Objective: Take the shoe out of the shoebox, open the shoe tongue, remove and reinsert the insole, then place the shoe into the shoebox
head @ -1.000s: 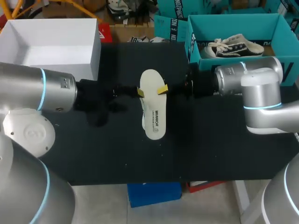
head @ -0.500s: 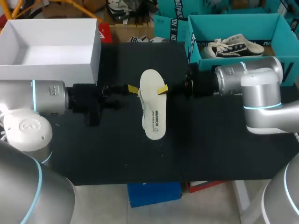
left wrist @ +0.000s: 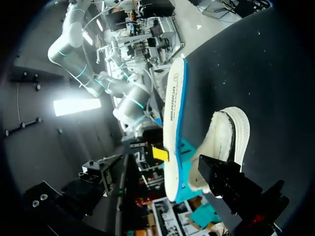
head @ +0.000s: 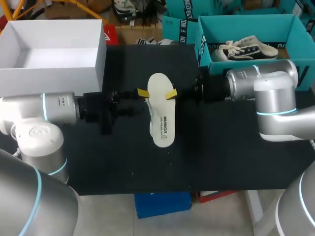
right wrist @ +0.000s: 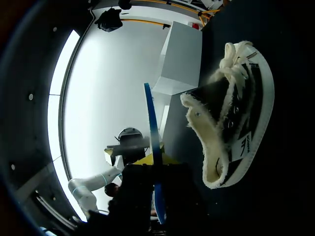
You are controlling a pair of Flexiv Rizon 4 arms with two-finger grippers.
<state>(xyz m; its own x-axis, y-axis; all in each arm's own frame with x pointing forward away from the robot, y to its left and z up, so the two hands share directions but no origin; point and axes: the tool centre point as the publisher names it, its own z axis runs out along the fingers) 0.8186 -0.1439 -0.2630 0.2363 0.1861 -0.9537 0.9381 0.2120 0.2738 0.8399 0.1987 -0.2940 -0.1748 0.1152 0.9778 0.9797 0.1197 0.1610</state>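
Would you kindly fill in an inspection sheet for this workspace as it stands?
Surface: black table.
Job's things: insole held above the table; sneaker on the table under it, hidden in the head view; white shoebox open, at the robot's left.
Also on the table: teal shoebox holding a second sneaker.
End effectors: right end effector shut on the insole; left end effector just beside the insole's other edge.
Cables: nothing seen.
Surroundings: shoes and boxes behind the table, boxes on the floor in front.

Insole (head: 161, 110) hangs over the table (head: 221, 147), shoe (right wrist: 236, 123) seemingly beneath, shoebox (head: 236, 27) behind right.
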